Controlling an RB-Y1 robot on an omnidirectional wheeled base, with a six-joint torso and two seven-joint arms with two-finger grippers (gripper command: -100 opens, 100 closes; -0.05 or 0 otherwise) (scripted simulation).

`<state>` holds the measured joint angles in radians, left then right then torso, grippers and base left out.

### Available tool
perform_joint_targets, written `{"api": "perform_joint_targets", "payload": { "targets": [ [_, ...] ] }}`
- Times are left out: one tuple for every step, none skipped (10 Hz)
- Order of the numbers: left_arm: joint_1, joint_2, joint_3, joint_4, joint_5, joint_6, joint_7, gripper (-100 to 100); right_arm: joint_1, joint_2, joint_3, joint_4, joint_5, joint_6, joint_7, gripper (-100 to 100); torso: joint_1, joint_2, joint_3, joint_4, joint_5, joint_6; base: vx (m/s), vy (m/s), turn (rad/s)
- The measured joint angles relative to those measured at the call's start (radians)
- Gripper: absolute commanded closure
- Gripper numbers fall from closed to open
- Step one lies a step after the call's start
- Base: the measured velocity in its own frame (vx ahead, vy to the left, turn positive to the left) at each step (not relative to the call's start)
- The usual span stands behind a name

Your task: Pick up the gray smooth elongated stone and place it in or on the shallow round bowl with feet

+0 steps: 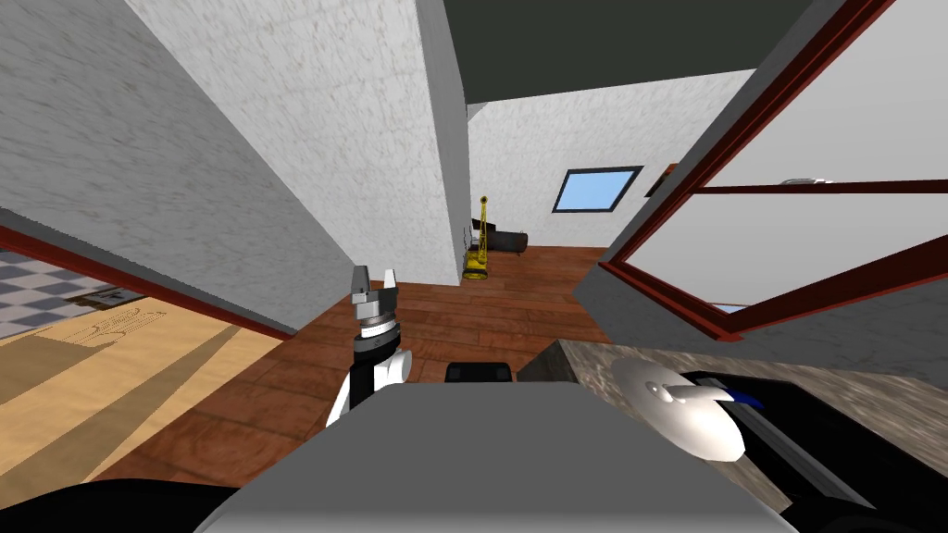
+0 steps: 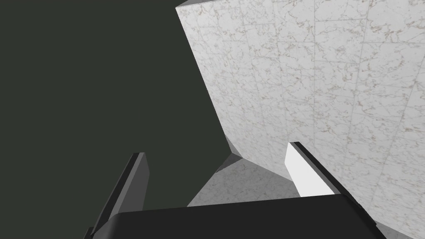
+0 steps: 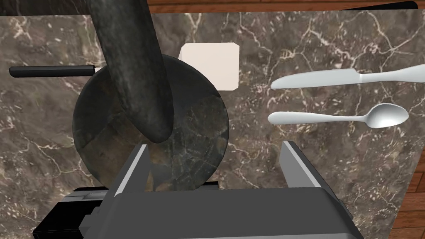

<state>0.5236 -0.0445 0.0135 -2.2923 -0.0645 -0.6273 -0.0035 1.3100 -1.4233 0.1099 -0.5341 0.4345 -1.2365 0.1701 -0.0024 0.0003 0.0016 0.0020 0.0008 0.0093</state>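
Lying across the round bowl (image 3: 203,124): one elongated stone (image 3: 133,70), dark grey, smooth, faintly mottled. Its rounded end is over the bowl's middle; the other end runs past the rim and out of the picture. Whether it rests on the bowl or hangs just above it cannot be told.

Round bowl: dark, veined, shallow, seated on the worktop (image 3: 332,166). Feet hidden beneath it.

Worktop: dark brown marble with pale veins, bordered by a red-brown wood floor (image 1: 463,315).

Right jaws: released, standing wide apart above the near rim of the bowl. The stone's rounded end sits just beyond the tip of one jaw and is pressed by neither.

White square block (image 3: 209,66): flat on the worktop, just beside the bowl's far rim, one corner covered by that rim.

Black rod-shaped handle (image 3: 52,71): on the worktop, on the side of the bowl away from the cutlery, one end passing behind the bowl's rim.

Table knife (image 3: 344,78): silver, flat on the worktop, well apart from the bowl.

Spoon (image 3: 336,117): silver, just beside the knife and roughly parallel to it, handle end toward the bowl.

Left jaws: released and apart, raised in front of the chest in the head view, over the wood floor and well apart from the worktop.
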Motion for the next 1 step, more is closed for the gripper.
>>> {"api": "perform_joint_targets", "payload": {
  "targets": [
    [0.000, 0.000, 0.000, 0.000, 0.000, 0.000, 0.000, 0, 0.000, 0.000, 0.000, 0.000, 0.000, 0.000, 0.000, 0, 0.000, 0.000, 0.000, 0.000, 0.000, 0.000, 0.000, 0.000, 0.000]
  ]
}}
